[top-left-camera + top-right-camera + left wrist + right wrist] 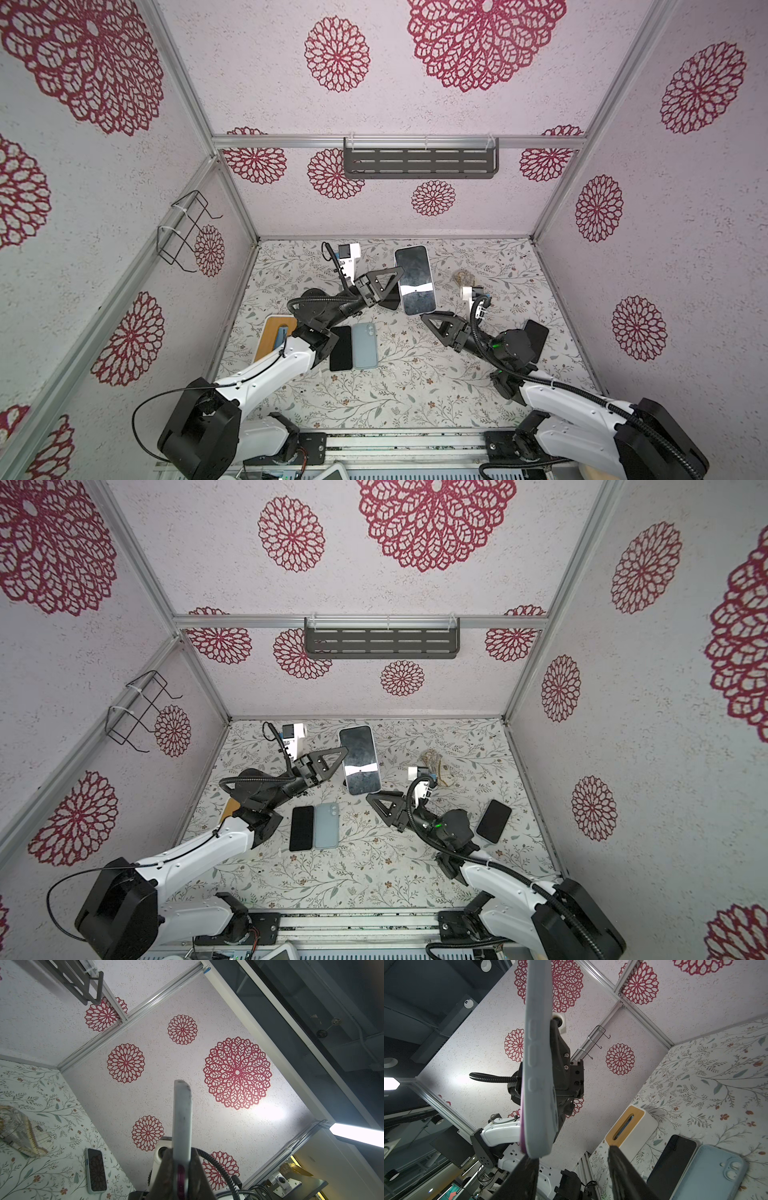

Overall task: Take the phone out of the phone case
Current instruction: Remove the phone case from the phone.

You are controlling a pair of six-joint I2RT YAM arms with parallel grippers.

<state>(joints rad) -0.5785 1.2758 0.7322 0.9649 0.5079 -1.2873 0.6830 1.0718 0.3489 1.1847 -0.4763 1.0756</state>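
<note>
The left gripper is clamped tight on one long edge of the phone case, holding it in the air, well above the light blue case that lies flat on the table and further toward the back wall than that case. The phone sits inside the phone case with its dark screen facing up in both top views. In the left wrist view a strip of its pink edge shows between the 2 fingers.

The right gripper stands about half open with nothing between its jaws. 1 finger is right at the phone case's lower end; whether they touch cannot be told.

A black phone lies touching the light blue case on its left-arm side. Beyond that phone from the light blue case stands a white box with a wooden lid, with something blue in its slot. A second black phone lies well apart from the light blue case on its right-arm side.
</note>
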